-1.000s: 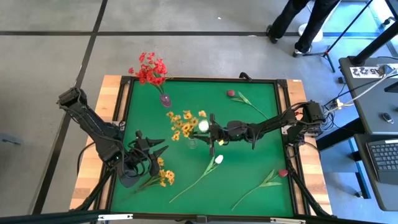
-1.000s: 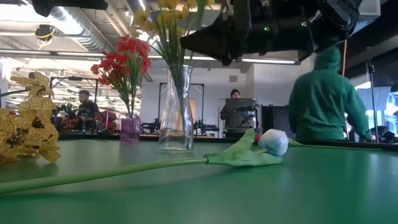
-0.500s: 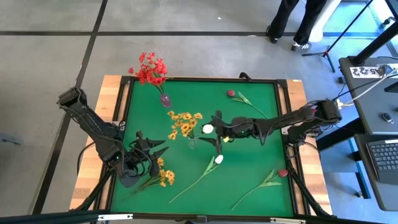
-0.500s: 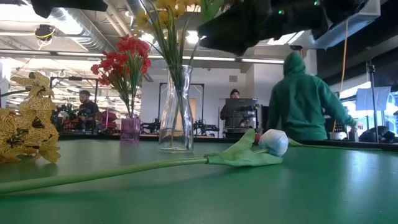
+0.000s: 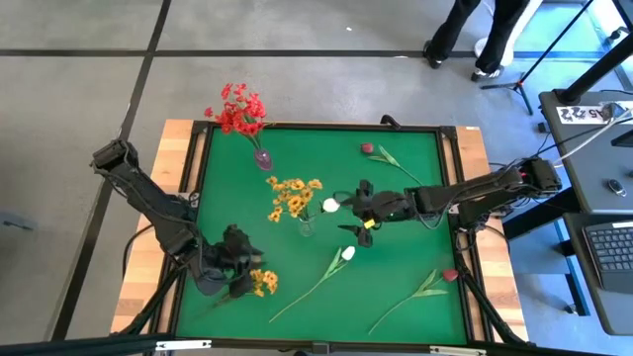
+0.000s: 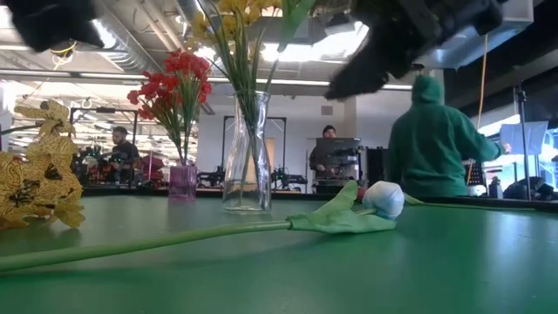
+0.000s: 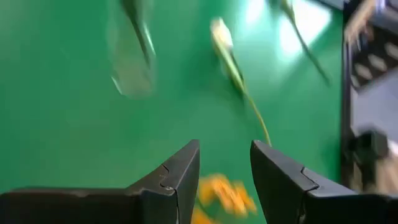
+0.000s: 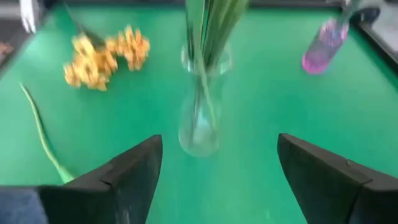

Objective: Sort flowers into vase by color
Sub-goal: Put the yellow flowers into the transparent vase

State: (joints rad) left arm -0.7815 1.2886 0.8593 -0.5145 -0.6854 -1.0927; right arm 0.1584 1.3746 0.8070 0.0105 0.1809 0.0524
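high view: clear vase (image 5: 306, 227); no readable writing

A white tulip (image 6: 384, 198) lies on my green table (image 6: 349, 270) before a clear vase (image 6: 246, 157) of green stems, a small pink vase (image 6: 182, 181) of red flowers (image 6: 172, 87), yellow flowers (image 6: 35, 179) alongside, a person in a green hoodie (image 6: 436, 144) beyond

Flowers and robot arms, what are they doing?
The robot is sorting flowers into vases. The right gripper hangs open beside the clear vase, which holds yellow flowers and a white tulip. The left gripper is open over a yellow spray on the green table. Red flowers stand in the pink vase.
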